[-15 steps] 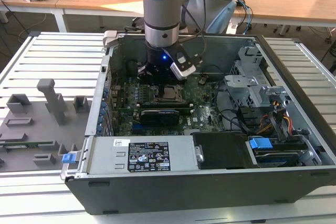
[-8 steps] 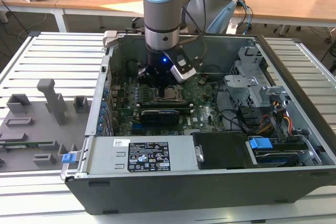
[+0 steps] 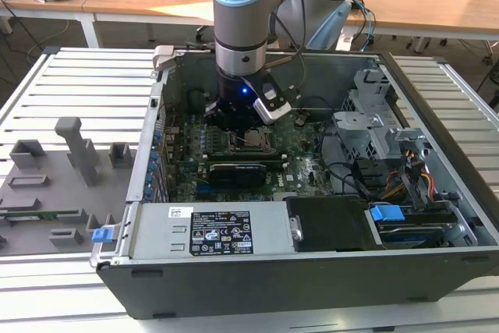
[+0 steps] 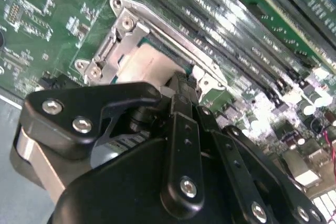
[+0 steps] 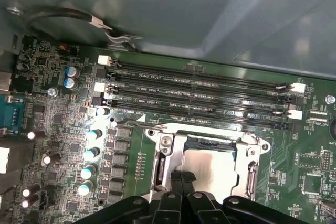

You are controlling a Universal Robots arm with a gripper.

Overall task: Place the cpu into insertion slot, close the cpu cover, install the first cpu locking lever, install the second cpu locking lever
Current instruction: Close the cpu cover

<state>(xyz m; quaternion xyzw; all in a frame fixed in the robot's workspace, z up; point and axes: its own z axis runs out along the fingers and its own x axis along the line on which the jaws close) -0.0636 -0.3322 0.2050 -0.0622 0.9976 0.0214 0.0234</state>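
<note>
In the first wrist view the gripper (image 5: pixel 182 178), fingers nearly together and apparently empty, bears on the cpu (image 5: pixel 212 163) edge, probably seating it flat in the insertion slot (image 3: pixel 248 143), centre frame in the exterior view.

The cpu (image 5: pixel 210 167) has a pale, smooth metal top with a soft sheen. The insertion slot (image 5: pixel 166 156) is rimmed in bright, polished metal. The green board (image 5: pixel 299 166) looks glossy; the gripper (image 4: pixel 181 90) is matt black with shiny screws.
</note>
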